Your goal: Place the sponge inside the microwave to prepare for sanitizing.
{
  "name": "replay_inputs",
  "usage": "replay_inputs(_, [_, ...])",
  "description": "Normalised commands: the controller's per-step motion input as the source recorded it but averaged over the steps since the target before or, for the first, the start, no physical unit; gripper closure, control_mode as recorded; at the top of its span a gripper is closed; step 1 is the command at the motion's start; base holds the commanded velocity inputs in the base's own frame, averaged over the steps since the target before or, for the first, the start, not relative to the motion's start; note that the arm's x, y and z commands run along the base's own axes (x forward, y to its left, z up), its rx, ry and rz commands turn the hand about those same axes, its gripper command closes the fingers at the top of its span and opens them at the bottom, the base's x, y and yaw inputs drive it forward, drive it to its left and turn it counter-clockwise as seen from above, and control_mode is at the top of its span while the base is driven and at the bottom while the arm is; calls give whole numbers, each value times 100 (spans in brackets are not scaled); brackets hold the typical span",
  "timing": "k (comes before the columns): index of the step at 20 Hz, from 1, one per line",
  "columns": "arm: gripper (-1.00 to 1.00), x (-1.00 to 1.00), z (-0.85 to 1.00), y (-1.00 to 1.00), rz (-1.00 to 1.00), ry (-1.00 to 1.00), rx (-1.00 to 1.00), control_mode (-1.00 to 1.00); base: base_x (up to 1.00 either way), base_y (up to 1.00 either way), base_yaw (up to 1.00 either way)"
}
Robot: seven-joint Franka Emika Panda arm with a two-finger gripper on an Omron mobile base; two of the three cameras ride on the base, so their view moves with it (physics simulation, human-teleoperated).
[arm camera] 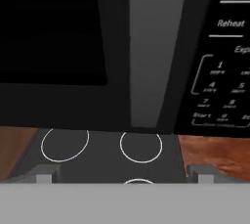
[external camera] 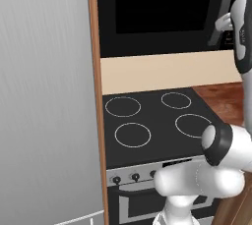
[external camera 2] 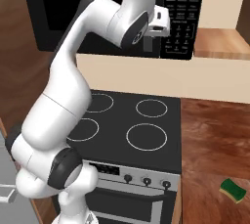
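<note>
Gripper [arm camera: 125,174]: raised before the microwave door, level with the long grey bar handle [arm camera: 155,47]; finger tips well apart at the bottom corners of the hand view, nothing between them.
Sponge [external camera 2: 232,190]: green face up with a yellow edge, flat on the brown wooden table [external camera 2: 215,135] right of the stove, near the front edge, well apart from the gripper.
Microwave [external camera 2: 180,27]: black, mounted above the stove; door shut, dark window, white-marked keypad [arm camera: 222,81] right of the handle.
Stove [external camera: 157,121]: black top, four white rings, knobs along the front.
Tall grey panel [external camera: 44,96]: left of the stove, behind a wooden edge strip.
</note>
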Motion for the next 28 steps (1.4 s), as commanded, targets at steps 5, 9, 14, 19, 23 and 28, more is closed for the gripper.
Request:
replay_inputs(5, [-100, 43, 10, -1, 0, 0, 6, -100, 0, 0, 0])
replay_inputs(9, [-100, 51, 10, 0, 2, 0, 3, -100, 0, 0, 0])
replay_inputs(14, [-100, 47, 11, -10, 5, 0, 2, -100, 0, 0, 0])
replay_inputs(19, [-100, 37, 7, -21, 6, 0, 0, -100, 0, 0, 0])
replay_inputs(23, [-100, 34, 5, -24, 8, 0, 0, -100, 0, 0, 0])
replay_inputs(28, [-100, 38, -1, -7, 6, 0, 0, -100, 0, 0, 0])
